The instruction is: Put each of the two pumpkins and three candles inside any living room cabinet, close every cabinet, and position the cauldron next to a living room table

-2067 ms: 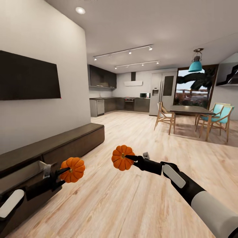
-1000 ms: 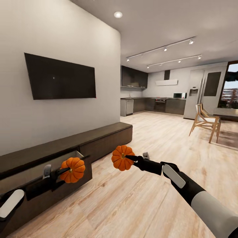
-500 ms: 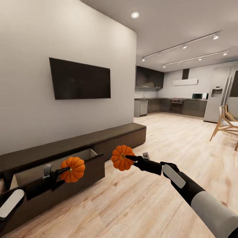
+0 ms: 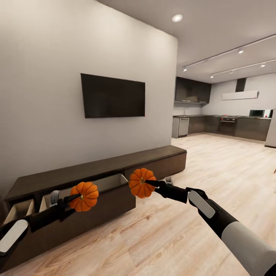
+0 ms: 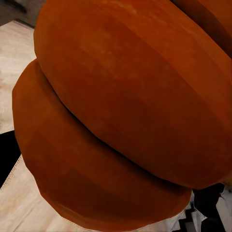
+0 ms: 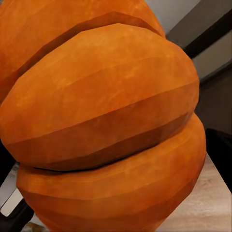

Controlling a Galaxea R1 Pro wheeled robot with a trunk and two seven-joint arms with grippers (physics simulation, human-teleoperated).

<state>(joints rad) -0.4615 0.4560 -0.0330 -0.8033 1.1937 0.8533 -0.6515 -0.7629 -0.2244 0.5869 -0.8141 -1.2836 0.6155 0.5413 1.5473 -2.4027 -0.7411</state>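
The left pincer (image 4: pixel 73 199) pinched one pumpkin (image 4: pixel 84 196) in front of the cabinet (image 4: pixel 96 191)'s open drawer (image 4: pixel 90 186); the right pincer (image 4: pixel 150 184) pinched the other pumpkin (image 4: pixel 141 183) beside it — either could clip the drawer front and roll away on release.

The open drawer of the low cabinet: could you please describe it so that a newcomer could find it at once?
Start at the black TV on the white wall; below it runs the long dark-brown cabinet. The open drawer is the wide one pulled out behind the pumpkin in the left gripper. Its pale beige inside shows; the front to its right is flush and shut.
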